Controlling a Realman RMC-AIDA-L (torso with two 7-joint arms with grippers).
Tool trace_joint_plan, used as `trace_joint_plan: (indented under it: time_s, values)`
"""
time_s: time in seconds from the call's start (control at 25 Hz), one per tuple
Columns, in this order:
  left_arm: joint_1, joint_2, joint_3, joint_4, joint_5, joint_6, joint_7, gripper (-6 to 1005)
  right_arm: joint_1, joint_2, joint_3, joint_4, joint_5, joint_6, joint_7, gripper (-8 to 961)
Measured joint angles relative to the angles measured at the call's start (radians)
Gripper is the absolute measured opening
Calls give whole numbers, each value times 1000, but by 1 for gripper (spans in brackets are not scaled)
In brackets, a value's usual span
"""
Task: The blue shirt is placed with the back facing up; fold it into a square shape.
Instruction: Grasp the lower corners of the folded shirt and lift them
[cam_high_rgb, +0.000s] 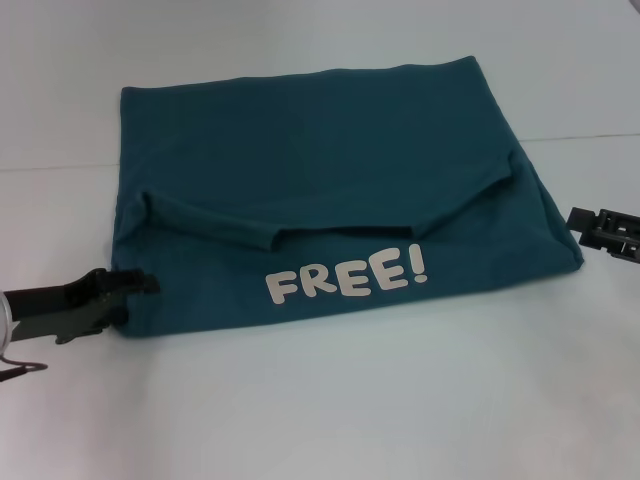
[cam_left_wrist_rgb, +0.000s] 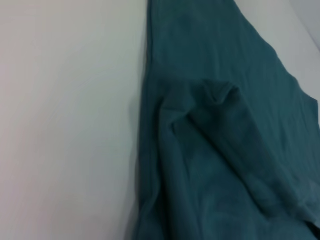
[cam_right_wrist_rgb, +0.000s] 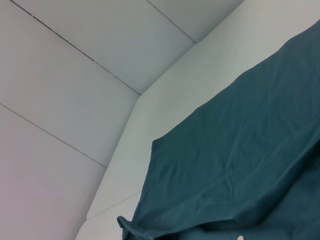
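Observation:
The blue shirt (cam_high_rgb: 320, 190) lies folded on the white table (cam_high_rgb: 330, 400) as a rough rectangle. Its far part lies over the near part, with a white "FREE!" print (cam_high_rgb: 347, 276) facing up near the front edge, and a folded sleeve edge (cam_high_rgb: 215, 228) crosses the middle. My left gripper (cam_high_rgb: 138, 285) reaches in low from the left and meets the shirt's near-left corner. At the right, my right gripper (cam_high_rgb: 582, 224) hovers a little apart from the shirt's right edge. Up close, the left wrist view shows rumpled shirt fabric (cam_left_wrist_rgb: 220, 140), while the right wrist view shows a smooth shirt panel (cam_right_wrist_rgb: 250, 160).
Bare white table surrounds the shirt in front (cam_high_rgb: 330, 400) and to both sides. A white panelled wall (cam_right_wrist_rgb: 75, 75) stands behind the table, and a thin seam (cam_high_rgb: 590, 136) runs across the table's far side.

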Motion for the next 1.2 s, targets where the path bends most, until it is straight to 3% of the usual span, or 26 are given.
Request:
trace_joint_plan:
  time_s: [0.48,0.88,0.96,1.2]
  values:
    - [-25,2,65,-25,1,-33,-8,682,-10,0,0,0,0,-1,-2,561]
    - [-7,2,65,23,2,9,-15,551,-11,-1,0,0,0,-1,-1,549]
    - [-7,3,65,21,10,9,-15,306,-11,-3,0,0,0,-1,1,546]
    - [-13,8,55,20,25,21,-12,113,-2,-17,-8,-2,-14,-1,11,539]
